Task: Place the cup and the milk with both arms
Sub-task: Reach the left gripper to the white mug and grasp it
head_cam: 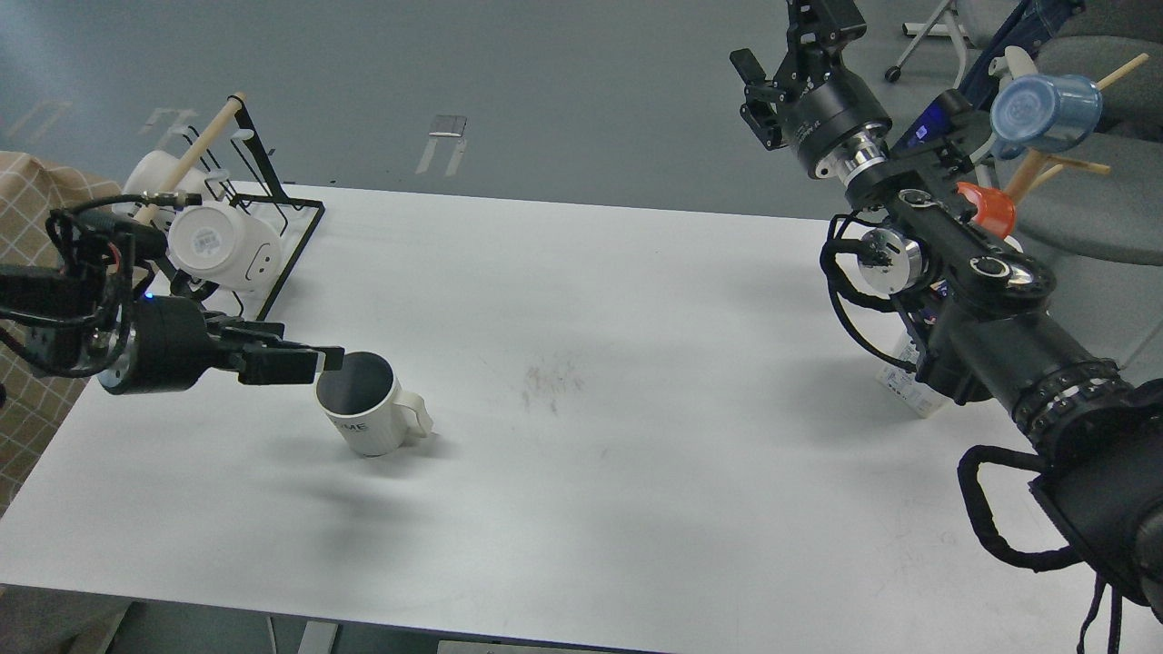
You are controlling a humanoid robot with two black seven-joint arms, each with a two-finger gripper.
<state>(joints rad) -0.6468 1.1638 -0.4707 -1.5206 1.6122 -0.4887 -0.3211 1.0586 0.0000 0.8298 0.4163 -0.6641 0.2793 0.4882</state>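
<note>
A white cup (368, 418) with a dark inside and a handle on its right stands upright on the white table (636, 472), left of centre. My left gripper (323, 361) reaches in from the left at the cup's left rim, with its fingers wide apart. Whether it touches the rim I cannot tell. The milk carton (901, 386), white with blue print, stands near the table's right edge, mostly hidden behind my right arm. My right gripper (783, 45) is open and empty, raised high beyond the table's far right edge, far from the carton.
A black wire rack (291, 238) with white cups (223, 245) and a wooden peg stands at the back left corner. A wooden mug stand at the far right holds a blue cup (1045, 109) and an orange cup (992, 209). A checked cloth (27, 272) lies to the left.
</note>
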